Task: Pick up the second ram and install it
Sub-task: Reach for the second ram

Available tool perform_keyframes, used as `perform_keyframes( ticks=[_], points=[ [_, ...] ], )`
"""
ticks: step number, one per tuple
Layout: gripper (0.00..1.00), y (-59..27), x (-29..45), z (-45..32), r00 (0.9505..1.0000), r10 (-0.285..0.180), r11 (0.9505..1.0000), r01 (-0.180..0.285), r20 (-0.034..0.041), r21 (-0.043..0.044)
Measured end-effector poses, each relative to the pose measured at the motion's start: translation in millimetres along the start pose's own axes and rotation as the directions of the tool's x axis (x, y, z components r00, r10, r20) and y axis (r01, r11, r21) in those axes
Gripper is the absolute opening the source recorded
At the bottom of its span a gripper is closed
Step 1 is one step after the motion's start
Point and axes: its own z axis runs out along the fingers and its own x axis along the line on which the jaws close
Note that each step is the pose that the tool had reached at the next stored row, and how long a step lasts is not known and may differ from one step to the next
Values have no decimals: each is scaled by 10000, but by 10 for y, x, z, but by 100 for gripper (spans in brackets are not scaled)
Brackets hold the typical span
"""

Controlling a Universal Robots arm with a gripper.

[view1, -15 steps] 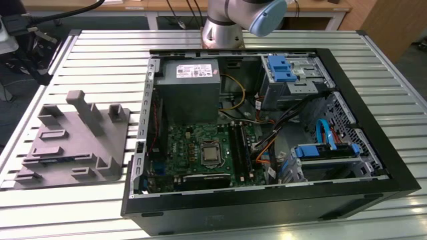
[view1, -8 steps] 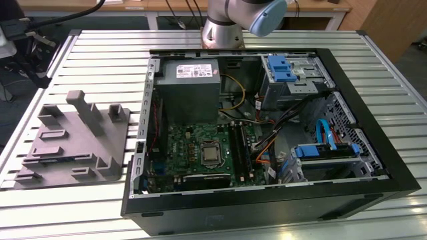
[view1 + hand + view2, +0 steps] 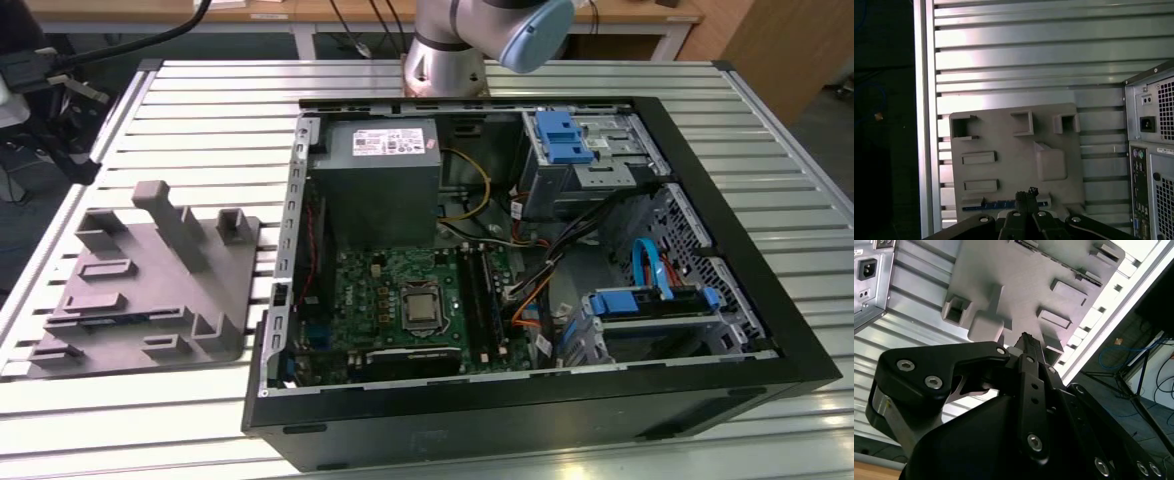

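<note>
The gripper (image 3: 1026,194) hangs above the grey holder (image 3: 1004,142) on the slatted worktop (image 3: 1029,55), fingertips pressed together with nothing between them. The ram (image 3: 996,204) lies in a slot along the holder's edge, directly under the fingertips. The holder sits beside the open case (image 3: 534,300).

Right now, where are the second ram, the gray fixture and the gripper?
second ram (image 3: 999,204), first wrist view, bluish edge
gray fixture (image 3: 1004,145), first wrist view, flat face
gripper (image 3: 1026,192), first wrist view, between fingertips
</note>
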Motion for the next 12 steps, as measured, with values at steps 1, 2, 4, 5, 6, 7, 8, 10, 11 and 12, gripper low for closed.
perform_keyframes(
  ticks=[1, 2, 4, 5, 6, 7, 8, 10, 11, 12],
  points=[
    [10, -5, 2, 5, 10000, 1, 10000, -1, 1, 0],
    [10, -12, 5, 9, 10000, 1, 10000, -1, 0, 0],
    [10, -23, 9, 19, 10000, 1, 10000, -1, 0, 0],
    [10, -28, 10, 23, 10000, 0, 10000, 0, 0, 0],
    [10, -33, 12, 27, 10000, 1, 10000, -1, 0, 1],
    [10, -38, 13, 32, 10000, 0, 10000, 0, 1, 0],
    [10, -43, 15, 36, 10000, 0, 10000, 0, 1, 0],
    [10, -52, 18, 44, 10000, 0, 10000, 0, 0, 2],
    [10, -57, 20, 48, 10000, 0, 10000, 0, 1, 1],
    [10, -61, 22, 52, 10000, 1, 10000, -1, 0, 2]
  ],
)
